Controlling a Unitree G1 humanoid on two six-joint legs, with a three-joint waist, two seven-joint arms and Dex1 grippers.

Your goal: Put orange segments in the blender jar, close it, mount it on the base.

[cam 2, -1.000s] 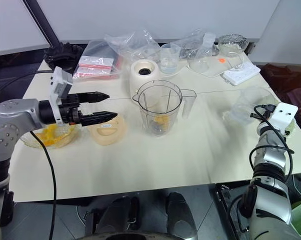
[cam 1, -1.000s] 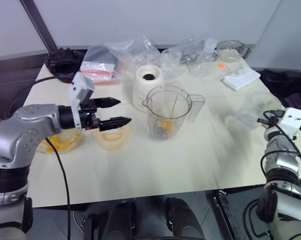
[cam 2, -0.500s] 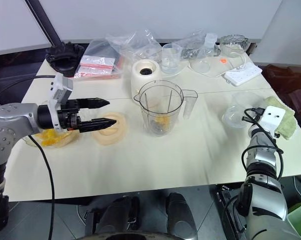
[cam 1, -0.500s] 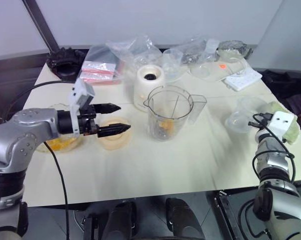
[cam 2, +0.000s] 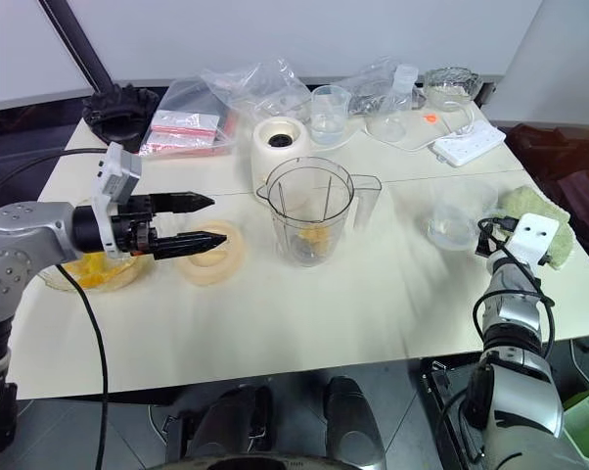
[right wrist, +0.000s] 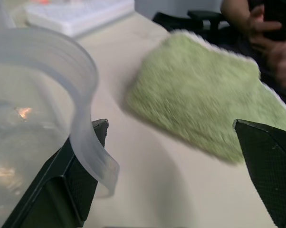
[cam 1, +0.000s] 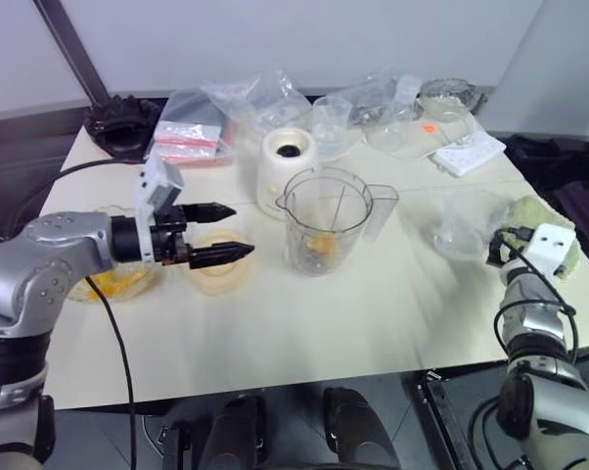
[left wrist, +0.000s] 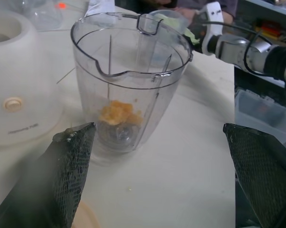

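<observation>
While left pincer [cam 1: 238,233] hovers spread, blender jar [cam 1: 327,220] stands just beyond fingertips; right pincer [right wrist: 171,171] spread.

Cream-white table [cam 2: 304,294] across the middle of the frame, pale and evenly lit, with a plain white wall [cam 2: 275,34] along the top. Dark slanted pole [cam 2: 74,49] in the upper left, rising from a black ridged base [cam 2: 118,103] at the table's far left corner; grey floor [cam 2: 99,431] along the bottom edge under the table's near side. Dim, dark area in the upper right beyond the table's far right corner, with a white panel [cam 2: 554,59] above it.
</observation>
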